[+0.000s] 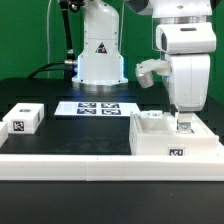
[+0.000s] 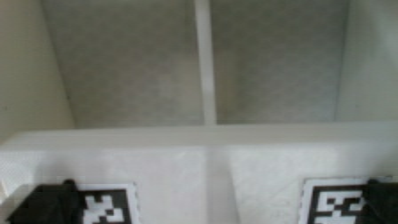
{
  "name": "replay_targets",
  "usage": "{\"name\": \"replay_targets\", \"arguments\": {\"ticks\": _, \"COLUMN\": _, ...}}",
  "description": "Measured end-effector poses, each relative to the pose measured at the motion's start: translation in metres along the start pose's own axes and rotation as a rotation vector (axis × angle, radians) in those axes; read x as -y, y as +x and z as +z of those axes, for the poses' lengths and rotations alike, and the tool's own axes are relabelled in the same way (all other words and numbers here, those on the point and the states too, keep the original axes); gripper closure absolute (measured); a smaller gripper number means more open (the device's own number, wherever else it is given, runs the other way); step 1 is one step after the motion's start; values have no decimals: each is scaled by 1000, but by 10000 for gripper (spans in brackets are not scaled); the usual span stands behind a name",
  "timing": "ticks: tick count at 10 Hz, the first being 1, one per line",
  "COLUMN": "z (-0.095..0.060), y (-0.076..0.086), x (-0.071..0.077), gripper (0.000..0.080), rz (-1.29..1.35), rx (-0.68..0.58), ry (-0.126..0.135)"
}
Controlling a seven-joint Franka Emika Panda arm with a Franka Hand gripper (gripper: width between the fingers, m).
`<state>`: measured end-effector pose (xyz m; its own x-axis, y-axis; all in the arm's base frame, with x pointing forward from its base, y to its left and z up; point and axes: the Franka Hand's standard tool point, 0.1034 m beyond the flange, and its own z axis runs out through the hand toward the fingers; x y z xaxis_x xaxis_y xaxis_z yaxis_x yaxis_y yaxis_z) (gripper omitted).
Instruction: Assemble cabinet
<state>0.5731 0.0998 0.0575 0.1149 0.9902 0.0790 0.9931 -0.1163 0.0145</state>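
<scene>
Black tabletop [image 1: 60, 95] holds our white cabinet [image 1: 155, 142] at the exterior view's right, near the front. Our jaws hang at its covered, tagged part, spread wide, holding nothing. We should go straight up, jaws open, leaving the cabinet where it is.

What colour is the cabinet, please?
The cabinet is white with black-and-white square tags, best seen in the exterior view.

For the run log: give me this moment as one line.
gripper: open, low over cabinet | cabinet: exterior view's right | small tagged block: exterior view's left | marker board: centre
</scene>
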Motion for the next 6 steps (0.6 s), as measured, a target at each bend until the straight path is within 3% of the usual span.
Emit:
{"name": "replay_targets", "arguments": {"ticks": 2, "z": -14, "y": 1, "x": 10, "gripper": 2, "rz": 5, "rx": 9, "ry": -8}}
{"name": "replay_targets", "arguments": {"ticks": 4, "z": -31, "y": 3, "x": 30, "gripper": 2, "rz": 5, "rx": 27, "ry": -6}}
{"name": "replay_targets", "arguments": {"ticks": 6, "z": -34, "y": -2, "x": 53, "gripper": 2, "rz": 6, "rx": 43, "ry": 9}}
